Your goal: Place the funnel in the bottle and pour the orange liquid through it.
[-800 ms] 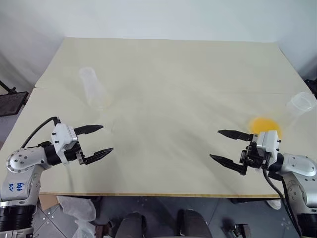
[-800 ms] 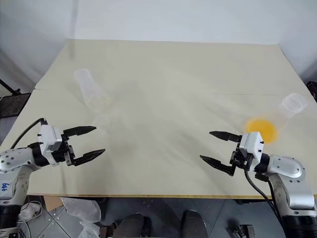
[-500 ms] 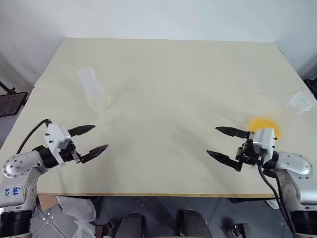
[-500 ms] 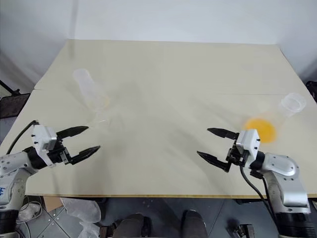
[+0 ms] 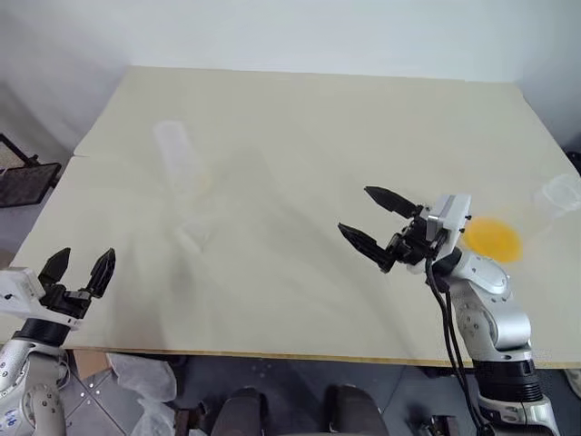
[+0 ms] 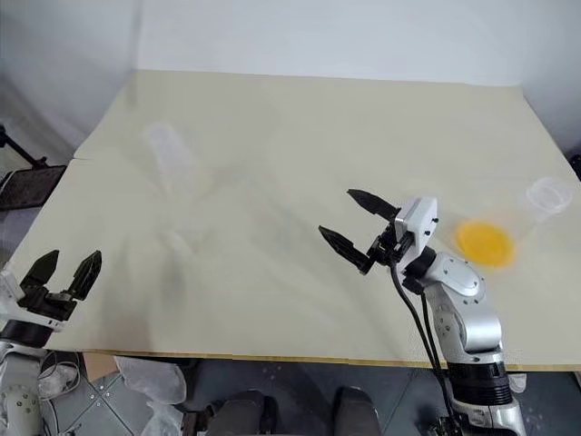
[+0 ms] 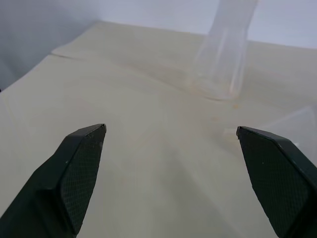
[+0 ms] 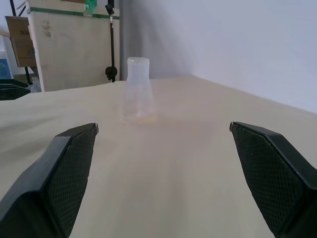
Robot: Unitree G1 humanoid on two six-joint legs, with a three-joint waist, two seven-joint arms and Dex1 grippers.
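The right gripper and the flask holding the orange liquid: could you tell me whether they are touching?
Apart. The left eye view shows the open right gripper over bare table, with a plain gap to the orange liquid further right.

table (image 5: 309,118): pale beige, seam at left edge
upper left: bottle (image 5: 182,163), standing
below it: funnel (image 5: 192,238), faint
right edge: flask (image 5: 536,213) with orange liquid (image 5: 491,238)

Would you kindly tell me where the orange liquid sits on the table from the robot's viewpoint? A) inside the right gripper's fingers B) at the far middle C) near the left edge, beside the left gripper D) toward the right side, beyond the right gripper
D: the orange liquid pools on the table's right side, past the open right gripper.
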